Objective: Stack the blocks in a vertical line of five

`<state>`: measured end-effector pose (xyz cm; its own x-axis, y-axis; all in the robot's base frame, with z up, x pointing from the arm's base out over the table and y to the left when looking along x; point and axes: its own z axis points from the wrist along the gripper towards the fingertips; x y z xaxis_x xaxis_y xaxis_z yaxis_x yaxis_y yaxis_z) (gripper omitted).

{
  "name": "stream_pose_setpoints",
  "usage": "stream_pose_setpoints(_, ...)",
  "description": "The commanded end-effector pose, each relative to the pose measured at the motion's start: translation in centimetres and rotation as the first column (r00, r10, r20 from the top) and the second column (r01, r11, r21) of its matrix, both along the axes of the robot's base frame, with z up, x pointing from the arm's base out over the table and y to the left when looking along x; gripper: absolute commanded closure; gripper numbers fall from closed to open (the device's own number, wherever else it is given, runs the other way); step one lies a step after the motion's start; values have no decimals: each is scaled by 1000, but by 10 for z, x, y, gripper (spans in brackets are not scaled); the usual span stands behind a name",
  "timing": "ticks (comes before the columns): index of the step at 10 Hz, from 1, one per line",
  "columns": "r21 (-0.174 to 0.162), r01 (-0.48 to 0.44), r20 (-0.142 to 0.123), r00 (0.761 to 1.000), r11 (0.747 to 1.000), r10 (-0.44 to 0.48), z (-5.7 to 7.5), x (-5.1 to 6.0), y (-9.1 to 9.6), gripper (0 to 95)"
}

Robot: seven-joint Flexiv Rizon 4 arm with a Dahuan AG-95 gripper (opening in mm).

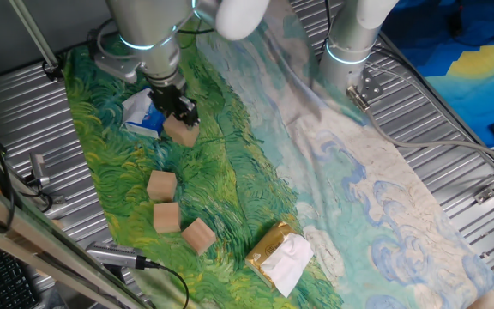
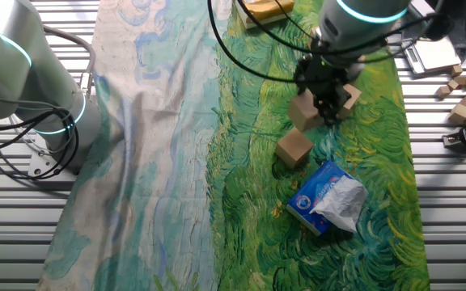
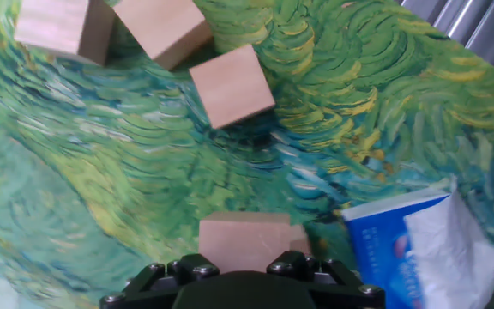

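Note:
My gripper [image 1: 179, 112] hangs over the green cloth, shut on one tan wooden block [image 2: 304, 111]. In the hand view that block [image 3: 245, 240] fills the bottom centre between the fingers. Just under it a second block [image 2: 295, 148] rests on the cloth; the hand view shows only a sliver of it [image 3: 300, 240]. Three loose blocks lie farther along the cloth [image 1: 161, 184] [image 1: 166, 216] [image 1: 198, 235]. They show at the top of the hand view [image 3: 230, 86] [image 3: 161, 30] [image 3: 58, 26].
A blue-and-white soft packet [image 2: 328, 198] lies close beside the lower block. A yellow-gold packet with white tissue [image 1: 280, 256] sits past the loose blocks. A second arm [image 1: 350, 43] stands at the cloth's far side. Spare wooden pieces [image 2: 461, 81] lie on the ribbed metal table.

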<state>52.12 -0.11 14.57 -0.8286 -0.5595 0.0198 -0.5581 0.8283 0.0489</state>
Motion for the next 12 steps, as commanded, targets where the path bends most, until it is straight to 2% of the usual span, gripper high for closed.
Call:
stream_pose_setpoints(1,5,-60,13,998,998,60,-3,-3,-16,950)
stream_pose_setpoints(4,4,-103,32,994,995,103,-12,-7,-30,950)
stream_pose_setpoints(6,-4,-119,33,992,993,119,-16,-9,-34,950)
stream_pose_setpoints(9,-2,-177,56,983,984,177,-24,-13,-35,950)
stream_pose_setpoints(12,-4,-212,59,976,977,212,-31,-22,-33,950)
